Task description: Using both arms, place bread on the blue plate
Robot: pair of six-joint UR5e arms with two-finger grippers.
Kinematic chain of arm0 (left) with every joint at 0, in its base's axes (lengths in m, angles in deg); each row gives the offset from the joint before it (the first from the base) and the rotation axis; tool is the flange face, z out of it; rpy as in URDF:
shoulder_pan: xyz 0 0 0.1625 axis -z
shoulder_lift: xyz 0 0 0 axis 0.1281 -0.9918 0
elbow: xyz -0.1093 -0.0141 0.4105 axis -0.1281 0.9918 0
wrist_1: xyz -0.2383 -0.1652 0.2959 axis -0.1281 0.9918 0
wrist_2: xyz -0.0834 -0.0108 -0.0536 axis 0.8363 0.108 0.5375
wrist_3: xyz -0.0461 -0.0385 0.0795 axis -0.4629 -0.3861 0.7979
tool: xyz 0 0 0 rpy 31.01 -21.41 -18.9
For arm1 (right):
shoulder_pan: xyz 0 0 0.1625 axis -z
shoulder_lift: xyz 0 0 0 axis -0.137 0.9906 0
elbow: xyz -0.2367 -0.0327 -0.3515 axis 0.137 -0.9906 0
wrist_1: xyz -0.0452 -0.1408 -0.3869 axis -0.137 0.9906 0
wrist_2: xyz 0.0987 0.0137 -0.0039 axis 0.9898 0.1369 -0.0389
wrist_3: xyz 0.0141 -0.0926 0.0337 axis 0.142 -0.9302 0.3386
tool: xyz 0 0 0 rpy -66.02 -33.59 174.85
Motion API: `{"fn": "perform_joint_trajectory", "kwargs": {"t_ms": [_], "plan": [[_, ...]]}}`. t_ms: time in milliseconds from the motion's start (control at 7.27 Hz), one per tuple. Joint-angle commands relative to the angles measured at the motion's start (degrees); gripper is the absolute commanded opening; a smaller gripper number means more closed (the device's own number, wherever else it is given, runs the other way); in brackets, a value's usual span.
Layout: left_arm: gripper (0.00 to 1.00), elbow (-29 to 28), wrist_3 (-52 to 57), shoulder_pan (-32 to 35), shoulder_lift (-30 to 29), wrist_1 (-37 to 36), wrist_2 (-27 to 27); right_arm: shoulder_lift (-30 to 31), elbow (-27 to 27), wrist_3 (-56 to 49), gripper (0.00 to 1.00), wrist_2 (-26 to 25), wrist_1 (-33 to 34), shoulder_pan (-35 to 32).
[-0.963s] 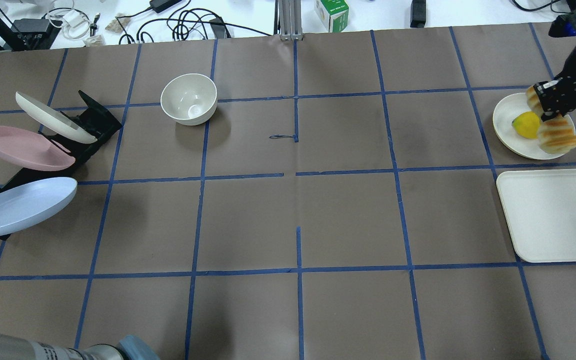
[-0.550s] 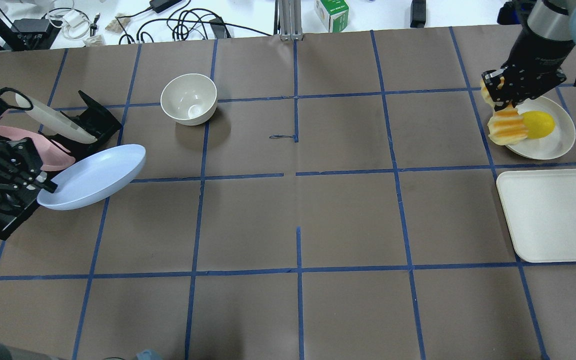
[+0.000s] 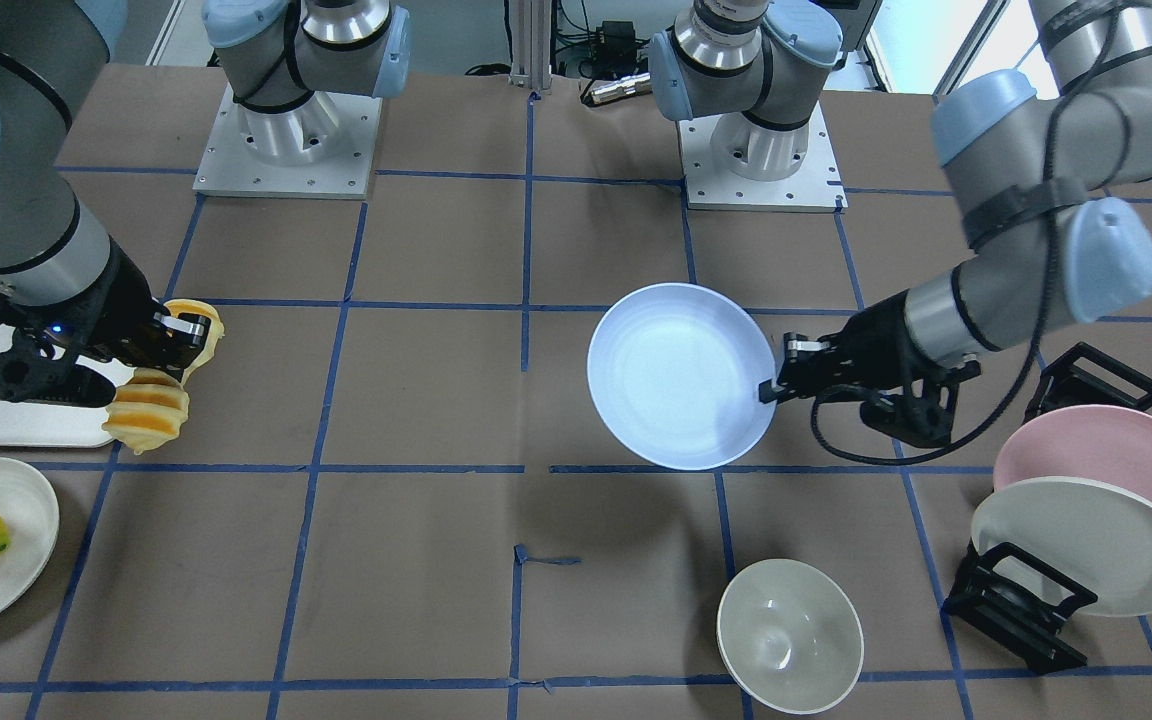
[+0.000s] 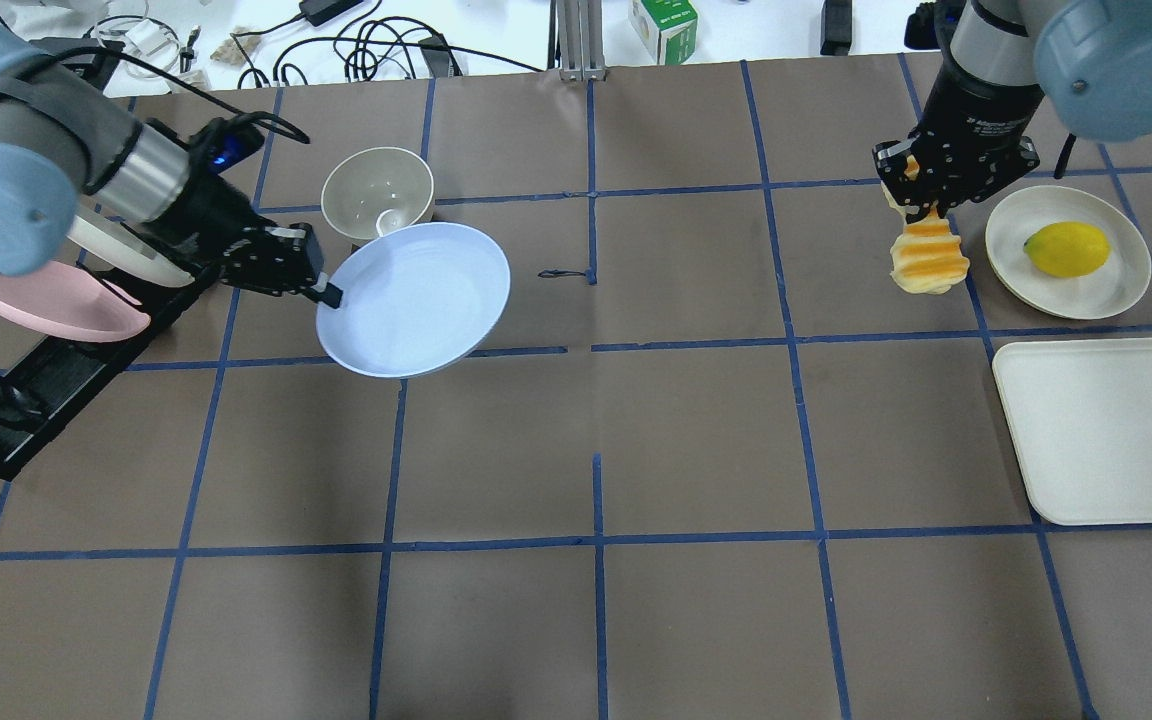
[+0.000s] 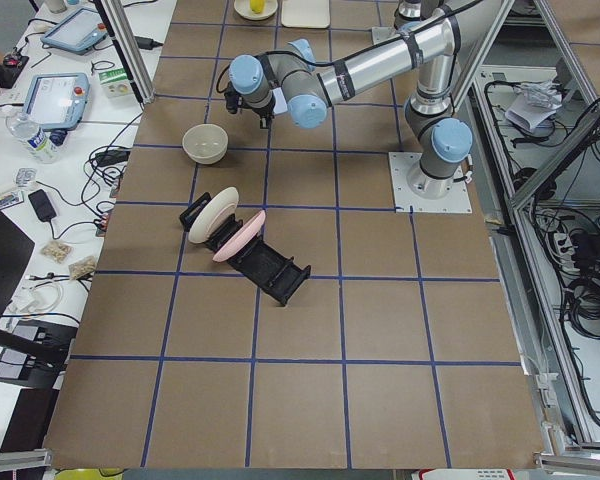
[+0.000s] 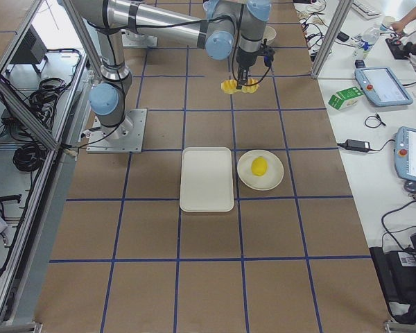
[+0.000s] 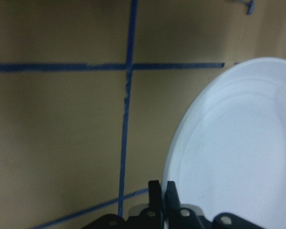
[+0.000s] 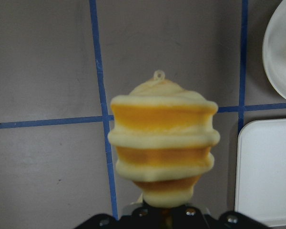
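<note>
1. Presently, the right pincer (image 4: 924, 208) is clamped on the ridged orange-and-pale-yellow toy bread loaf (image 4: 928, 262), gripping it around mid-length. The loaf hangs clear of the brown gridded counter (image 4: 696, 440), just beside the round cream plate (image 4: 1106, 295) that bears the yellow lemon (image 4: 1067, 249).
2. The loaf bends over the grip and its free end droops. Judgement: it is soft, light and foam-like. The mid-body hold squeezes it but appears secure, and a short drop should do it no harm.
3. The left pincer (image 4: 328, 296) is closed on the rim of the round pale lavender-blue plate (image 4: 416, 300). The plate is held aloft, roughly level, left of the counter's centre and near the cream bowl (image 4: 371, 190).
4. Judgement: the plate looks stiff, light and smooth. A single rim pinch leaves it cantilevered, so it could pivot or slip when the loaf lands.
5. Loaf and plate are well apart. Release is best made low over the plate's middle.
</note>
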Motion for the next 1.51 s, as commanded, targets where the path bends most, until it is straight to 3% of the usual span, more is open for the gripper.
{"fn": "perform_joint_trajectory", "kwargs": {"t_ms": [0,275,550,688,825,962,1100,1375], "plan": [[0.0,8.3,-15.0,8.7,-4.1,-25.4,0.7,0.1,0.0,0.5,0.0,0.1,0.0,-0.6],[0.0,8.1,-21.5,13.6,-9.0,-26.1,-0.4,-0.1,-0.1,2.6,0.0,0.1,0.6,-3.9],[0.0,7.9,-22.4,14.7,-12.3,-32.2,-0.5,-0.6,0.1,5.1,0.0,0.2,0.8,-7.1],[0.16,8.0,-22.0,14.7,-12.8,-34.2,-1.4,-1.3,0.1,5.1,0.0,2.0,1.0,-8.0],[0.68,8.4,-22.2,14.7,-13.1,-37.4,-2.6,-1.6,0.1,7.0,0.0,3.3,1.8,-9.2],[0.78,8.4,-21.8,14.6,-13.2,-37.5,-2.6,-2.6,0.1,8.8,0.0,3.3,2.9,-10.8],[0.98,7.7,-21.9,14.1,-11.2,-37.8,-2.9,-3.6,0.1,9.6,0.0,3.3,4.2,-13.7],[1.0,7.0,-21.7,9.4,-4.4,-33.2,-2.6,-6.6,0.1,17.0,0.0,3.2,8.2,-18.9]]}}
